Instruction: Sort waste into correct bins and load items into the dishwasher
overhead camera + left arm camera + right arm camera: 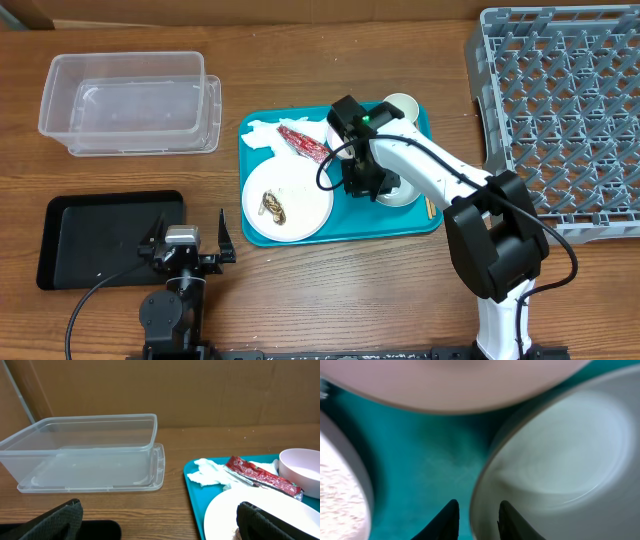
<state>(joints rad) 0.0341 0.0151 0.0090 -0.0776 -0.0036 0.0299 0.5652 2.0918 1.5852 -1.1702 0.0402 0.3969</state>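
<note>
My right gripper (365, 180) (477, 510) straddles the rim of a white bowl (400, 192) (560, 460) on the teal tray (420, 225), one finger inside and one outside, closing on it. A second bowl (455, 385) lies just beyond it. The white plate (305, 200) holds the brown food scrap (272, 206). The red wrapper (302, 142) and the napkin (265, 133) lie at the tray's back left, and the cup (402, 105) at its back. A chopstick end (430, 208) shows at the tray's right. My left gripper (192, 238) (157, 520) is open and empty by the black tray (100, 235).
The clear tub (125, 100) (85, 445) stands at the back left. The grey dish rack (560, 110) fills the right side. The left wrist view also shows the napkin (210, 474), the wrapper (260, 477) and a bowl (302, 467).
</note>
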